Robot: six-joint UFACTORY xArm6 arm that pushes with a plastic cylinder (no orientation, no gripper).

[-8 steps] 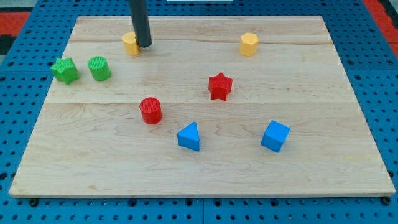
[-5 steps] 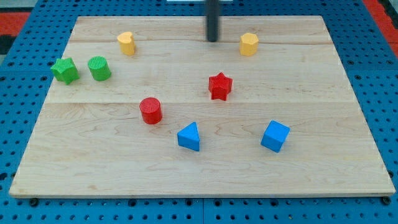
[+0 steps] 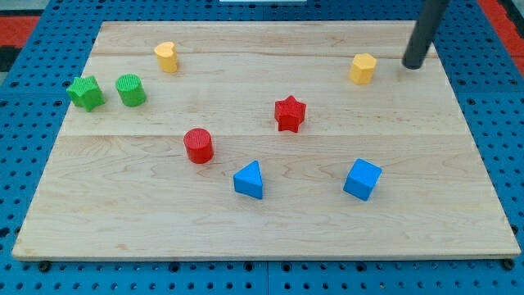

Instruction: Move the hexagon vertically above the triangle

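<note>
Light wooden board (image 3: 458,205) lies on a blue perforated table (image 3: 24,98). My tip (image 3: 413,65), the lower end of the straight dark rod, stands near the board's upper right corner, just beside the yellow hexagon block (image 3: 363,68) on its right; a narrow strip of bare wood shows between them, so apart, not touching. No gripper fitted: the rod grasps nothing.

Yellow hexagon block sits in the upper right part of the board. Blue triangle block (image 3: 249,179) sits low, near the board's middle, well apart from the hexagon and to its lower left. The hexagon is thus well to the right of the column above the triangle.

Other blocks:
- yellow rounded block (image 3: 166,57), upper left;
- green star block (image 3: 85,93) and green cylinder block (image 3: 130,90), just beside each other at the left edge;
- red star block (image 3: 289,113), near centre;
- red cylinder block (image 3: 198,145), up and left of the triangle;
- blue cube block (image 3: 362,179), lower right.
</note>
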